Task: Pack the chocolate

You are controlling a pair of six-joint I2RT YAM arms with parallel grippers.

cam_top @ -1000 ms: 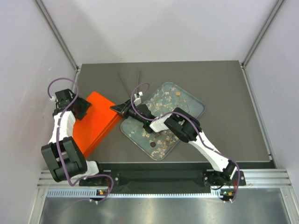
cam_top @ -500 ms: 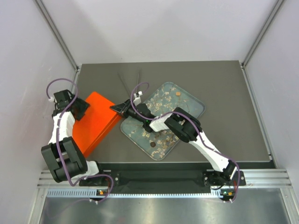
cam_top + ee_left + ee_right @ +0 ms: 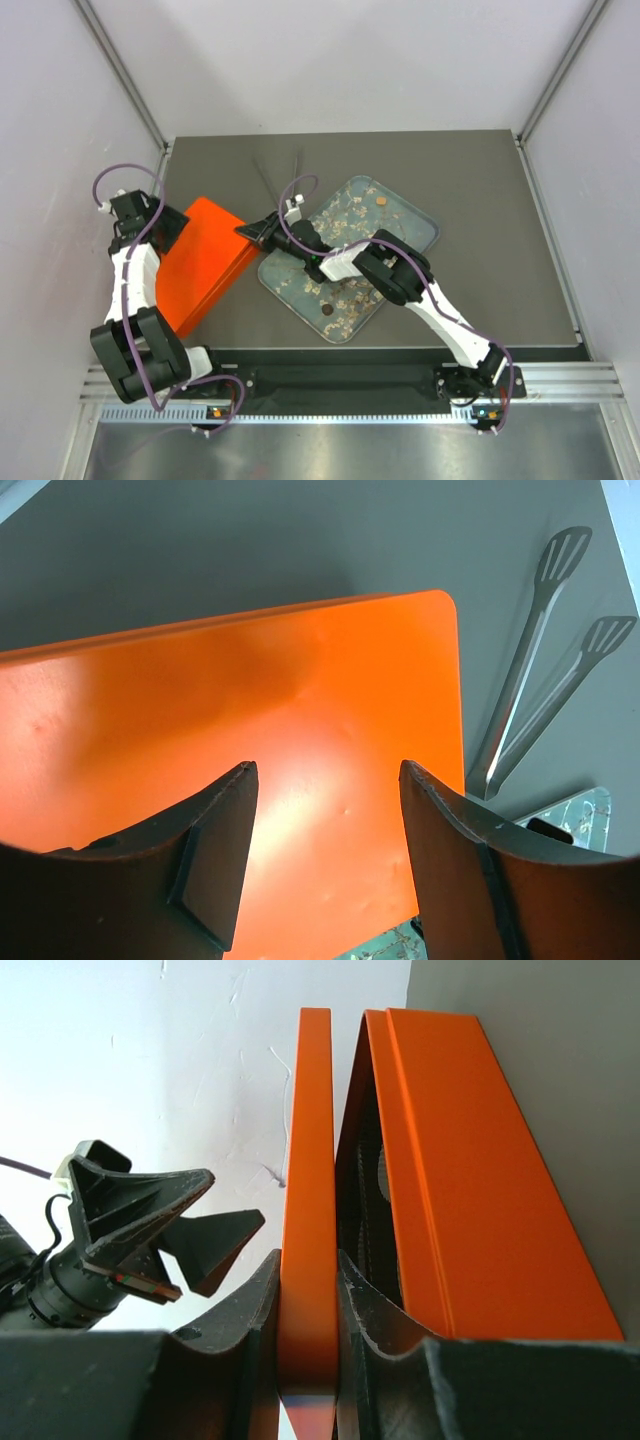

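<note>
An orange box (image 3: 205, 265) lies at the table's left. Its lid (image 3: 306, 1190) is lifted off the base (image 3: 480, 1210), leaving a dark gap between them. My right gripper (image 3: 308, 1260) is shut on the lid's near edge and shows as dark fingers at the box's right corner (image 3: 252, 231). My left gripper (image 3: 328, 770) is open, hovering over the lid's smooth top (image 3: 300, 680) with nothing between its fingers. It also shows beyond the lid (image 3: 190, 1225). On the blue-green tray (image 3: 415, 235) lie a caramel chocolate (image 3: 380, 201) and a dark brown chocolate (image 3: 328, 309).
Metal tongs (image 3: 277, 176) lie on the table behind the box, also seen beside the lid (image 3: 530, 670). Pale flowers are printed on the tray. Walls stand close on the left and right. The right arm reaches across the tray.
The left wrist has edged slightly back and to the left over the lid. The right gripper keeps the same hold on the lid.
</note>
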